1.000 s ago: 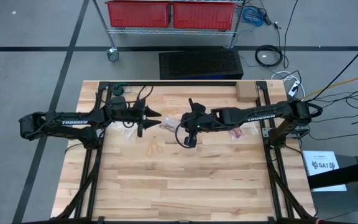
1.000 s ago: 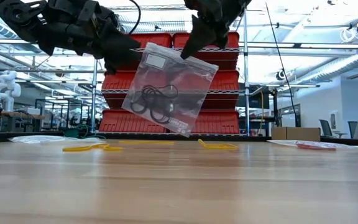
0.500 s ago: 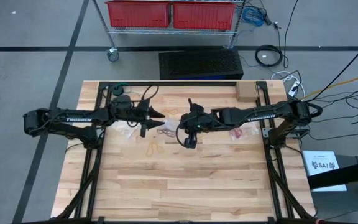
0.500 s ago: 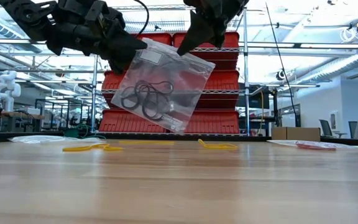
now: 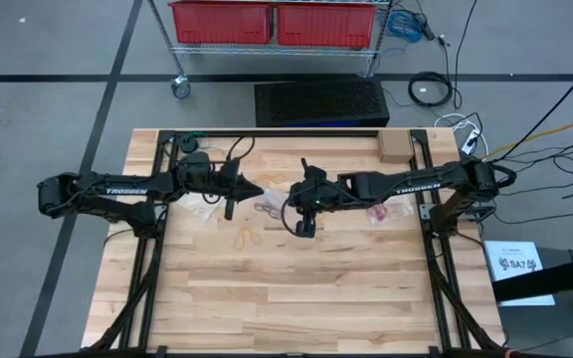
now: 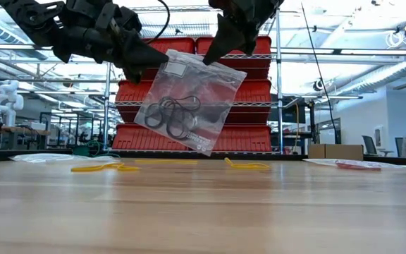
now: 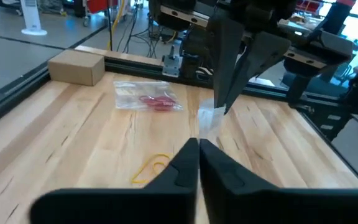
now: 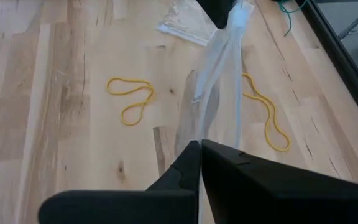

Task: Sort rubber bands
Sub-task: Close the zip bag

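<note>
A clear zip bag [image 6: 183, 106] with several black rubber bands [image 6: 171, 116] inside hangs in the air over the table's middle, between my two grippers. My left gripper [image 6: 146, 62] is shut on its upper left corner and my right gripper [image 6: 211, 55] on its upper right corner. In the high view they meet at mid-table, left gripper [image 5: 259, 191] and right gripper [image 5: 288, 196]. Loose yellowish rubber bands [image 8: 132, 96] lie flat on the wood below, as does another yellow band [image 8: 266, 112]. My left gripper pinches the bag's top edge at its left corner [image 6: 155, 65] between its two fingers. The fingers come almost level from the table's left. My right gripper pinches the same top edge near its right corner [image 8: 205, 124], slanting down from the table's right. The bag hangs below both, tilted, its lower corner [image 6: 204, 149] clear of the table.
A flat clear bag with red bands [image 7: 149, 99] lies toward the table's right, with a cardboard box [image 7: 76, 65] beyond it. Another clear bag [image 5: 207, 212] lies under the left arm. Bare wood [image 5: 306, 298] spreads across the near half.
My left gripper has gone a little toward the table's right, to the bag's upper left corner, and has shut on it. The bag swung a bit and stays hanging from my right gripper, which has kept still.
</note>
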Controlling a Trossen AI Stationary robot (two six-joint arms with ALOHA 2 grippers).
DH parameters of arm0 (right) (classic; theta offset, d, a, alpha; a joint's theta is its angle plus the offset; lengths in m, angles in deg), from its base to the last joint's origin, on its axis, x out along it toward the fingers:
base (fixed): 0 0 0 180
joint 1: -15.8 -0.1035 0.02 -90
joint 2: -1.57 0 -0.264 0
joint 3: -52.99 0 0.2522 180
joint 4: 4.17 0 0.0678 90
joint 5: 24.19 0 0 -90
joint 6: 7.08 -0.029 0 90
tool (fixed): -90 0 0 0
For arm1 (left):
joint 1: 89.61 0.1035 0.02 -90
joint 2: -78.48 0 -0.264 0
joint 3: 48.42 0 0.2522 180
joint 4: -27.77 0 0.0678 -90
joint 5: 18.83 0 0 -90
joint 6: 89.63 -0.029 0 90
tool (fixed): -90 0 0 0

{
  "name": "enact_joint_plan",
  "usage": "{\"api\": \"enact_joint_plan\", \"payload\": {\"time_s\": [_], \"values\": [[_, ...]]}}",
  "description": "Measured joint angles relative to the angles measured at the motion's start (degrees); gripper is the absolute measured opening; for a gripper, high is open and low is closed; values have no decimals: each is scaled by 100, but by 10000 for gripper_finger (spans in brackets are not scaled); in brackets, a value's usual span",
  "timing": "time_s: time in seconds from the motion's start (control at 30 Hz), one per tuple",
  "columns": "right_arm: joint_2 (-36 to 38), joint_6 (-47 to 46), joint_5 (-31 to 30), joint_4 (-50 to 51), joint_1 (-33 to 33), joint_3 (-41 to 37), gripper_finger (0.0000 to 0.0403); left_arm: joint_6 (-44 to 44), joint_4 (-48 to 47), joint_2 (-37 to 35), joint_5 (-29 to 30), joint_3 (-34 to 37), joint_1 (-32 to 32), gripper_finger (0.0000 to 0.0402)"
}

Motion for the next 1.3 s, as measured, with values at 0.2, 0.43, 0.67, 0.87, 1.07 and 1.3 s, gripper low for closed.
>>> {"api": "enact_joint_plan", "payload": {"time_s": [0.2, 0.43, 0.67, 0.87, 1.07, 1.3], "values": [[0, -6, -1, -1, 0, 0, 0, -15, 0, 0, -7, 0, 0, 4], [18, -247, -3, 1, 50, -2, 13, -16, 0, -2, -9, 0, -7, 2], [440, -546, -23, -136, 272, -2, 88, -154, -136, -2, 17, -2, -41, 1], [410, -555, 722, -860, 562, -2, 129, -166, -173, -2, 76, -2, -93, 1], [63, -95, 1004, -1330, 645, -2, 131, -164, -182, -2, 169, -2, -92, 0], [-186, 44, 1024, -1583, 664, -2, 132, -162, -197, -2, 175, -2, -96, 0]]}}
